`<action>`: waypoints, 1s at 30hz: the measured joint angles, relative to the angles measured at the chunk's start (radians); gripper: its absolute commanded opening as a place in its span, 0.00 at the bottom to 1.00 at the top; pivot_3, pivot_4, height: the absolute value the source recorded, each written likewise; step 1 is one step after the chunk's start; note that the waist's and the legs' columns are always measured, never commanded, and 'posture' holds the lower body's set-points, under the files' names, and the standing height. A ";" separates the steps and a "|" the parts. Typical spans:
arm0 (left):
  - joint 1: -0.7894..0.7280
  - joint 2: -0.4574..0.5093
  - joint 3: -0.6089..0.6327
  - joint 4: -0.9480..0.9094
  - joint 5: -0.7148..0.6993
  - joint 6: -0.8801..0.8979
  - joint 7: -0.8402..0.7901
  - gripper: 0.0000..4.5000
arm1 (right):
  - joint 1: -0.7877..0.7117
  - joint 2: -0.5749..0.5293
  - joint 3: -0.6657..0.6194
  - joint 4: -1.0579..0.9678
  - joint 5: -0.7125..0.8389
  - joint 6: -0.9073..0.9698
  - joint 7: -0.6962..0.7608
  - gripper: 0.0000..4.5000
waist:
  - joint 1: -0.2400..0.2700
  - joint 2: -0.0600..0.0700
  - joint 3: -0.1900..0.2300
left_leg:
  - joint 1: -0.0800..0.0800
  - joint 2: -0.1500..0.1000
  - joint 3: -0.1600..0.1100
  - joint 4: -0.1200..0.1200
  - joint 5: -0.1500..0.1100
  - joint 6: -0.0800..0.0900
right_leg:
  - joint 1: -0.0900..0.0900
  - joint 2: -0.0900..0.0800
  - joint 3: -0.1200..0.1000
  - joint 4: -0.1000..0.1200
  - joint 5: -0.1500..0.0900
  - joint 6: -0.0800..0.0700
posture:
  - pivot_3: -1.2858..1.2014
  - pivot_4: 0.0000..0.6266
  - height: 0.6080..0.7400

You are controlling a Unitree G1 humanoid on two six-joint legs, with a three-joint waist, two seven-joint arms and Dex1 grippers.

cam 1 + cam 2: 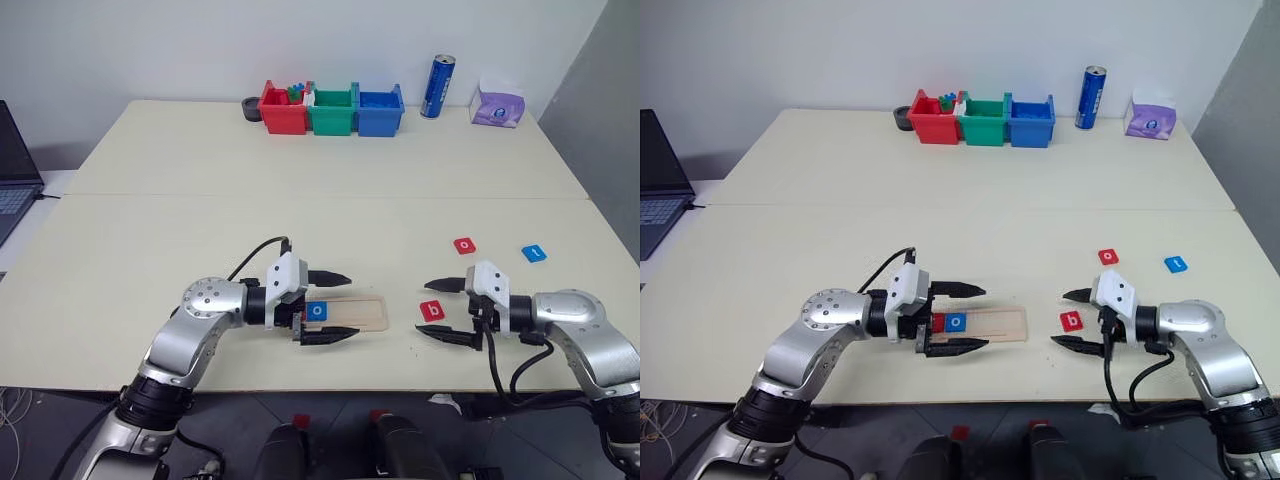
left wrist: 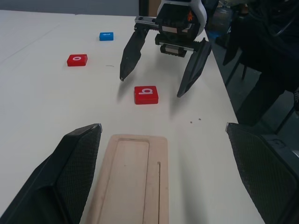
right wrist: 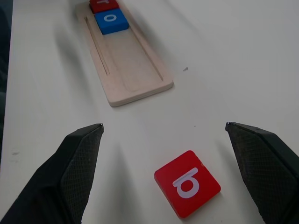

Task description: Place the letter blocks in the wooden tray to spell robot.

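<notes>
Both grippers gape empty: the left gripper point(image 1: 329, 306) straddles the wooden tray point(image 1: 362, 311), where a red tile point(image 3: 103, 4) and the blue o point(image 1: 317, 311) sit at its left end. The right gripper point(image 1: 441, 309) brackets the red b point(image 1: 432, 310) lying flat just right of the tray, with another red tile point(image 1: 465, 245) and a blue tile point(image 1: 534, 253) farther back. Plastic bins point(image 1: 331, 109), a can point(image 1: 437, 86) and tissues point(image 1: 497, 104) line the far edge, well clear.

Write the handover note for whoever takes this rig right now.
Left gripper: open, empty, straddling the left part of the wooden tray.
Right gripper: open, empty, fingers either side of the red b block on the table, not closed on it.
Done: red r block and blue o block sit in the tray's left end.
Left: b, then the red o block, then the blue t block, both lying further right on the table.
</notes>
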 measured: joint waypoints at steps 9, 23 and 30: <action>0.026 0.051 -0.001 -0.035 0.000 -0.023 -0.031 1.00 | -0.088 0.001 0.037 0.184 -0.040 -0.109 0.061 0.99 | 0.001 0.000 0.000 | 0.001 0.000 0.000 0.000 0.000 0.000 | 0.000 0.000 0.000 0.001 0.003 -0.004 | 0.52 0.24 1.00; 0.017 0.057 -0.001 -0.047 0.004 -0.026 -0.041 1.00 | -0.151 0.008 0.082 0.341 -0.098 -0.223 0.135 0.69 | 0.001 0.000 0.000 | 0.001 0.000 0.000 0.000 0.000 0.000 | 0.000 0.000 0.000 0.001 0.003 -0.005 | 0.52 0.24 1.00; 0.017 0.057 -0.001 -0.067 0.004 -0.024 -0.038 1.00 | -0.153 0.013 0.082 0.339 -0.102 -0.228 0.148 0.33 | 0.001 0.000 0.000 | 0.001 0.000 0.000 0.001 0.000 0.000 | 0.000 0.000 0.000 0.001 0.003 -0.005 | 0.52 0.24 1.00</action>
